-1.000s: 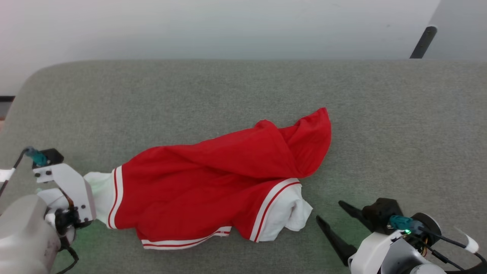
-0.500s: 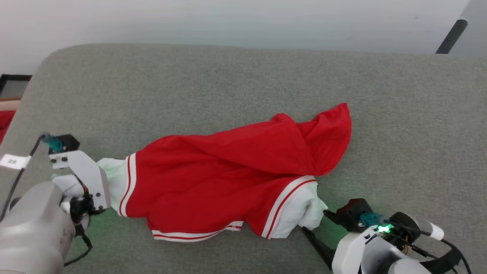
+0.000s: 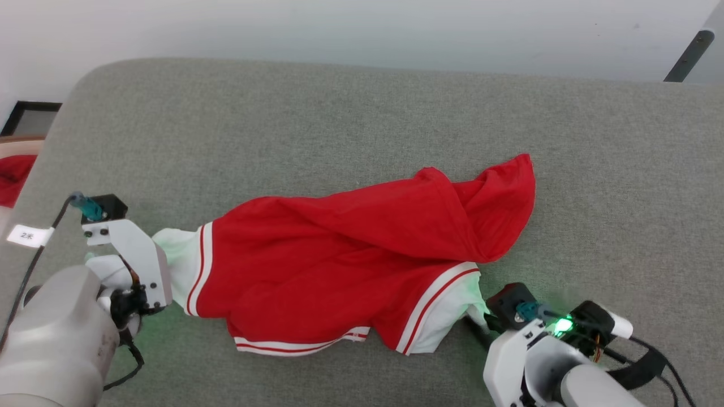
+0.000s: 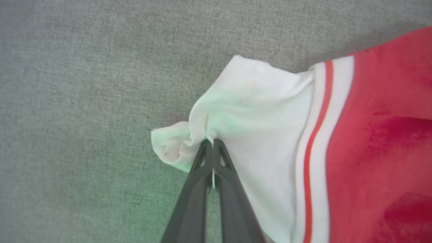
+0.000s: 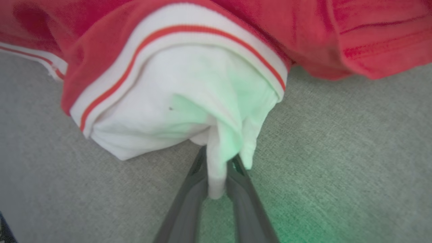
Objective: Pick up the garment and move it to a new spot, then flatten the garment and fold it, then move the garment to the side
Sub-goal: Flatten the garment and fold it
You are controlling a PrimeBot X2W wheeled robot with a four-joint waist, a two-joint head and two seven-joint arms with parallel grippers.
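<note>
The garment [image 3: 350, 254], a red T-shirt with white sleeves and striped trim, lies crumpled across the middle of the grey surface. My left gripper [image 4: 212, 143] is shut on the edge of its left white sleeve [image 4: 256, 111], a thin bit of cloth pinched between the tips. In the head view the left gripper [image 3: 155, 265] sits at that sleeve's end. My right gripper [image 5: 217, 163] has its fingers closed in on a hanging fold of the right white sleeve [image 5: 175, 98]. Seen from the head, the right gripper [image 3: 479, 323] touches that sleeve's tip.
The grey padded surface [image 3: 339, 124] has bare room behind and to the right of the shirt. A small red cloth scrap [image 3: 14, 178] lies beyond its left edge, near a dark frame [image 3: 31, 113]. A dark pole [image 3: 687, 56] stands at the far right.
The head camera has shifted. My right gripper has come up to the right sleeve from the lower right and closed its open fingers on the fold. The left gripper keeps its hold.
</note>
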